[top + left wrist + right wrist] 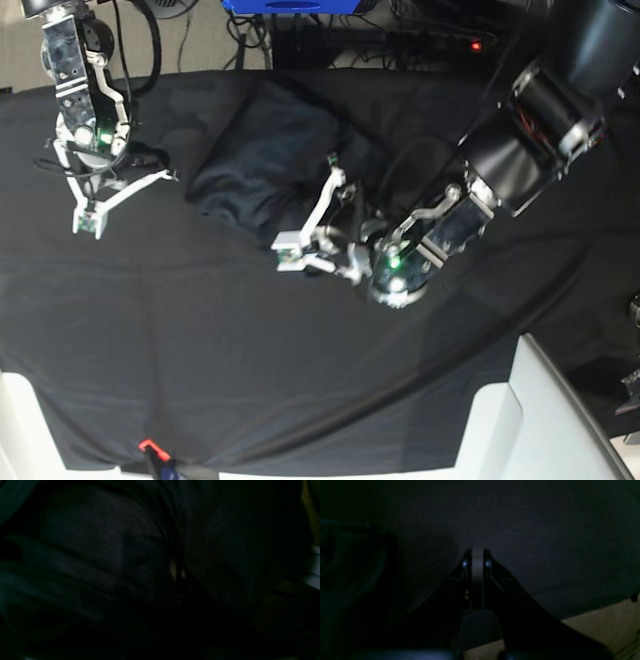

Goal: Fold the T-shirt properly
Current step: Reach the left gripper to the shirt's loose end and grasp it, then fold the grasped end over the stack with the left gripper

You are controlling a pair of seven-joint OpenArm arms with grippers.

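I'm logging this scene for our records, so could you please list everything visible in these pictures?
Charcoal-grey soft knit T-shirt: one, dark grey, bunched on the table's far middle.
Smooth black tablecloth: one, black, covering the whole table.
White panels: two, white, near left and near right corners.
Blue box: one, blue, beyond the table's far edge.
Small red-orange clip: one, at the near table edge.
Right gripper: one, black and white, shut, holding nothing, hanging over the cloth at the base view's left.
Left gripper: one, black and white, at the shirt's near edge; it pinches the fabric.
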